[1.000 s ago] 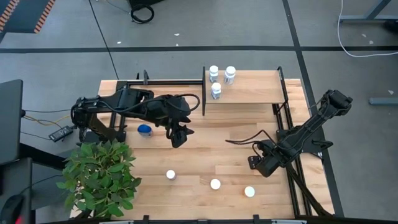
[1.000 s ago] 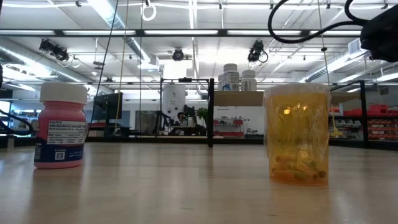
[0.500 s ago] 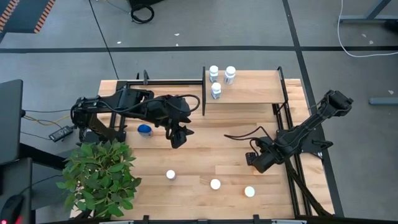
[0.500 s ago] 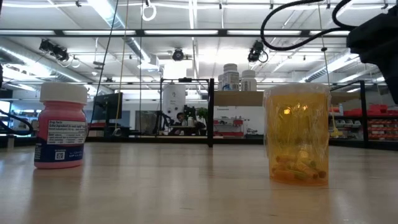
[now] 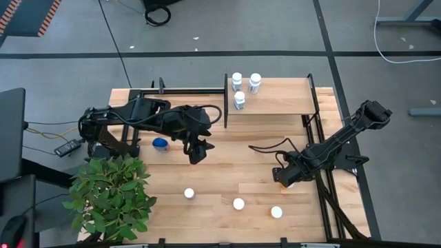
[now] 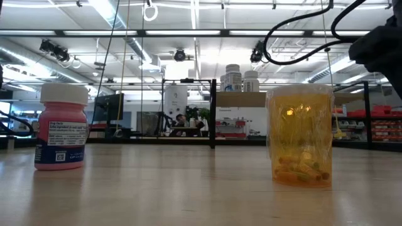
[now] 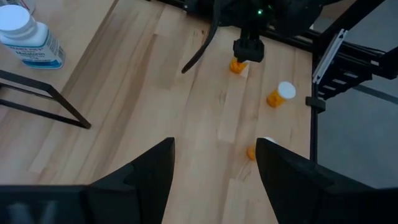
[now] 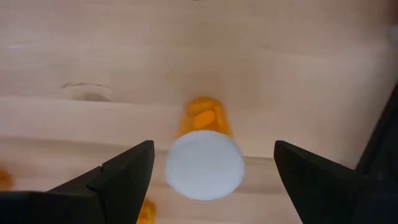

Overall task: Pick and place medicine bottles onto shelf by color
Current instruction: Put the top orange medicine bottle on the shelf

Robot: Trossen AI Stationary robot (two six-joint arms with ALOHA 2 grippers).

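Three white-capped bottles (image 5: 242, 88) upright on shelf (image 5: 282, 96), far centre of table (image 5: 227, 158), clustered at shelf's left end; shelf = light wood panel w/ black rails. Squat blue bottle (image 5: 160, 144) on table left of centre, just beside left arm. Three more white caps along near edge: left one (image 5: 189, 194), middle one (image 5: 238, 204), right one (image 5: 276, 212); bodies not visible from overhead. Fourth orange bottle (image 8: 203, 152) standing below right gripper (image 5: 284, 178), white cap up, seen between spread fingers (image 8: 118, 177) in right wrist view; fingers wide apart, flanking cap w/o touching it. Same bottle visible in left wrist view as orange body (image 7: 237, 65) under the far gripper.

Left gripper (image 5: 196, 150) hovering above bare table left of centre, near blue bottle but apart from it; claw spread, nothing between fingers (image 7: 146, 171) except tabletop.

Low view: pink-bodied bottle w/ white cap (image 6: 61, 128) near left, upright; orange translucent bottle (image 6: 299, 136) near right, upright, pills at bottom. Shelf w/ white bottles (image 6: 241, 78) farther back, centre. Part of dark arm (image 6: 380, 47) at upper right.

Green leafy plant (image 5: 114, 194) at near-left table corner.
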